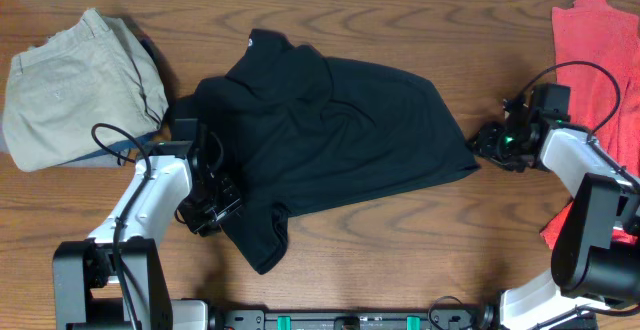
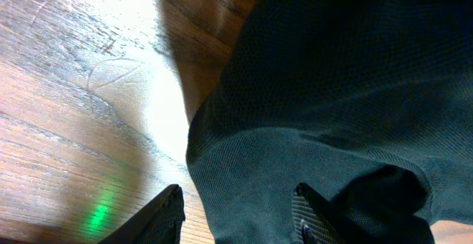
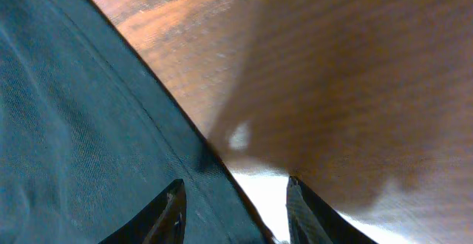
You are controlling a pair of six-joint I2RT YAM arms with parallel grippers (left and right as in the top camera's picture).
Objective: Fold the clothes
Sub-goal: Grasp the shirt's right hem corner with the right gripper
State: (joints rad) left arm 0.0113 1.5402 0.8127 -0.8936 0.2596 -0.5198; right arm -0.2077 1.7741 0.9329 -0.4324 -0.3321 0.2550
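Black shirt (image 1: 330, 130) is seen lying rumpled at mid-table (image 1: 400, 260). Left gripper (image 2: 236, 218) and right gripper (image 3: 235, 211) are held with fingers apart, astride its near-left sleeve and right hem. If closed too shallowly, fabric could be lost and the fold skewed.

place: robot lab (likely) | cue: wooden table (image 1: 420, 240), mounted arms (image 1: 150, 185)

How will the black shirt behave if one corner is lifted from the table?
Probably floppy: the black shirt lies in soft creases, so it would likely drape and sag. Its fine knit looks thin, so likely light. On the smooth wooden table it may slide when pushed.
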